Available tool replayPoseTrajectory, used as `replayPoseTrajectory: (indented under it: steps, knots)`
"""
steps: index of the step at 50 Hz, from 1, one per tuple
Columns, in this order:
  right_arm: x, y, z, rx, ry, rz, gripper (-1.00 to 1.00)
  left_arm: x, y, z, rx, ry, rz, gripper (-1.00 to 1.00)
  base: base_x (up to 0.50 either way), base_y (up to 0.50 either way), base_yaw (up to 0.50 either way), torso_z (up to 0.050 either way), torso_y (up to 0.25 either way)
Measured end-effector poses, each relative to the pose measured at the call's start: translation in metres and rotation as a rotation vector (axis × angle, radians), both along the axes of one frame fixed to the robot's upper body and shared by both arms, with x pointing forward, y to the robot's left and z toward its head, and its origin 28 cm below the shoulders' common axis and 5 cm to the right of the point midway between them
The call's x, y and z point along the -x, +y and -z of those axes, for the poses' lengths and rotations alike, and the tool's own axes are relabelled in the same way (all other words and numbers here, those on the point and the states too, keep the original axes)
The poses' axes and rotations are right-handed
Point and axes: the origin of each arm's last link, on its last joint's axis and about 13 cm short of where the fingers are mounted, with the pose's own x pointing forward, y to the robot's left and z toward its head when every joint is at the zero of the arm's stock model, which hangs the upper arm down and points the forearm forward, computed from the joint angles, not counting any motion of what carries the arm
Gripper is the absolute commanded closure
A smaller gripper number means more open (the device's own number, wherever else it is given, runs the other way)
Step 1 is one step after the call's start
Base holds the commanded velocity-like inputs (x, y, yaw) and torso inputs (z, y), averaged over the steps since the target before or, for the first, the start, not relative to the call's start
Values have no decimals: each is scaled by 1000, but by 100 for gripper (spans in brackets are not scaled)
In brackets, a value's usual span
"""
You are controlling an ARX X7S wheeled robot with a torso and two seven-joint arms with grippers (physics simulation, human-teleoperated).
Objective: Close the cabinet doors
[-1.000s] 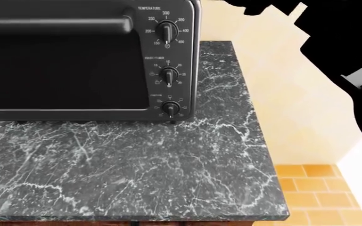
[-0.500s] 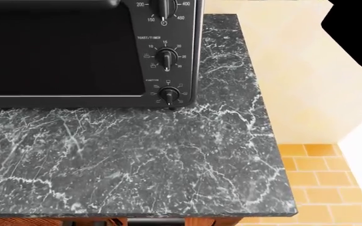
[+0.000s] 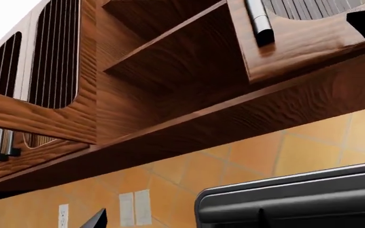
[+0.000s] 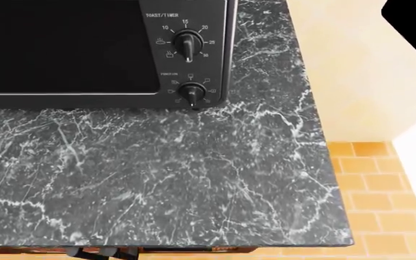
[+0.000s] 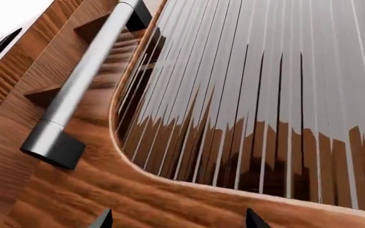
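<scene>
Left door: wooden door (image 3: 55, 95) with a ribbed glass pane, swung open at the left of the left wrist view, its edge toward the camera.
Right door: second door (image 5: 233, 142), also open; its lower corner and handle show at the upper right of the left wrist view, and it fills the right wrist view at close range.
Cabinet: open shelves (image 3: 176, 52) show between the two doors at the top centre of the left wrist view, above the tiled wall.
Handle: metal bar (image 5: 84, 80) on two posts, running along the wooden frame at the left of the right wrist view; likely smooth and slippery.
Handling: judged stiff and hinged, so each door should swing freely under a light push; the ribbed glass looks fragile, so press on the wooden frame or hook the bar, not the pane.
Right gripper: two dark fingertips (image 5: 103, 219) show at the bottom edge of the right wrist view, set apart with nothing between them, very near the door's lower frame; contact cannot be told.
Left gripper: two dark tips show at the bottom of its view, set apart.
Head view: oven (image 4: 99, 49) on a marble counter (image 4: 193, 179); no doors visible here.
</scene>
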Motion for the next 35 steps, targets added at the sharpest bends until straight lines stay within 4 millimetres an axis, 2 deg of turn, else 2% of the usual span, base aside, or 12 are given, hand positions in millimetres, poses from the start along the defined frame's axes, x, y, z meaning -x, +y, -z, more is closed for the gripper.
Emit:
replayPoseTrajectory:
  steps: [8, 26, 35]
  knots:
    - [-1, 2, 2, 19, 4, 1, -100, -1, 0, 0, 0, 2, 1, -100, 0, 0, 0, 39, -153]
    - [17, 5, -5, 3, -147, -111, -100, -1, 0, 0, 5, 3, 5, -100, 0, 0, 0, 38, -142]
    - [13, 5, 1, 24, -145, -94, -100, -1, 0, -1, 18, -4, 16, -100, 0, 0, 0, 0, -7]
